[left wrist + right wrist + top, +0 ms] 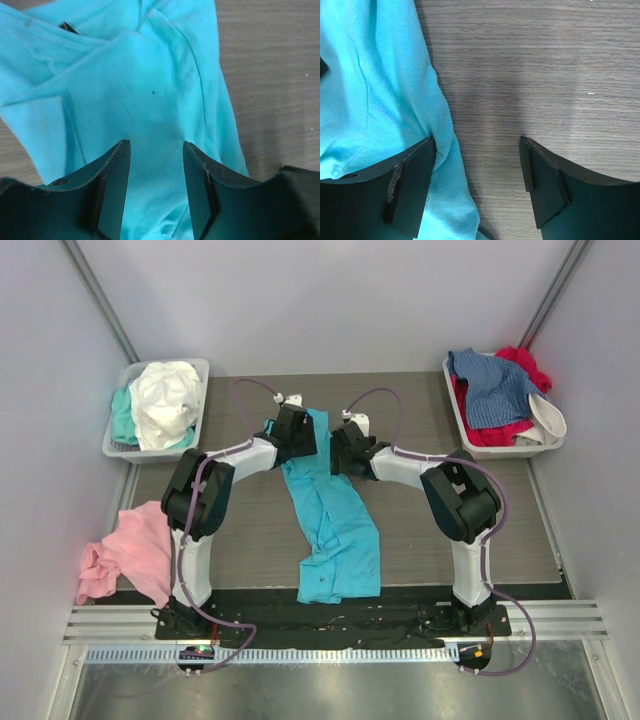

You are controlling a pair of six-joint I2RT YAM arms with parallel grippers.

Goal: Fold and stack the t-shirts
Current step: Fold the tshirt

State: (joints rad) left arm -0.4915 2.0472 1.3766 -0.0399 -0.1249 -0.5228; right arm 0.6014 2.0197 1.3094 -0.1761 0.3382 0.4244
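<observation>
The turquoise t-shirt (335, 530) lies in the middle of the table (250, 530) as a long, rumpled strip running from the far side toward the arm bases, doubled over lengthwise with soft creases and a stitched hem showing. The left hand (154, 145) is over its far end, fingers spread with cloth beneath them. The right hand (477, 140) is spread wide, one finger (410, 175) against the shirt's edge, the other above bare wood.

Left claw (155, 143), right claw (476, 139): jaws apart.
</observation>
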